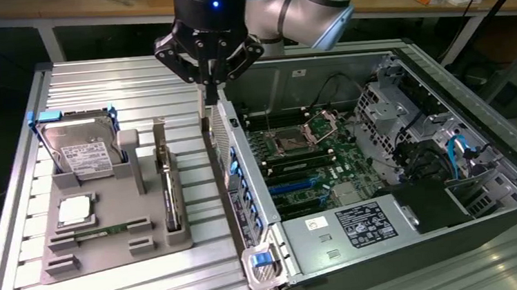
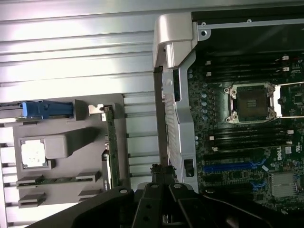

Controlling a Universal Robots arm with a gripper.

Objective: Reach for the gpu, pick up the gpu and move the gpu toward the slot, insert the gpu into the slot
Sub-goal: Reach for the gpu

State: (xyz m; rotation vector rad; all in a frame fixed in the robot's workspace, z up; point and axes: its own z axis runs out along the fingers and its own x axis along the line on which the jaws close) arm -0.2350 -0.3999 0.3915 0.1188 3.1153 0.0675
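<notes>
Plainly, the gpu [image 1: 168, 190] stands on its long edge in a holder on the grey tray [image 1: 109, 250], well apart from the blue slot [image 1: 294, 187]. It is probably light and stiff but fragile. I would pinch the thin upper edge near mid-length, squarely across the board. The gripper [image 1: 205, 94] hangs just beside the tray, near the computer case [image 1: 281, 81], with its jaws closed on nothing.

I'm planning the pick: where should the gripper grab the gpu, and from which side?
The gpu stands on edge in the gray holder, thin and upright. Probably best to pinch its top long edge mid-length, across the flat faces, coming from straight above.
</notes>
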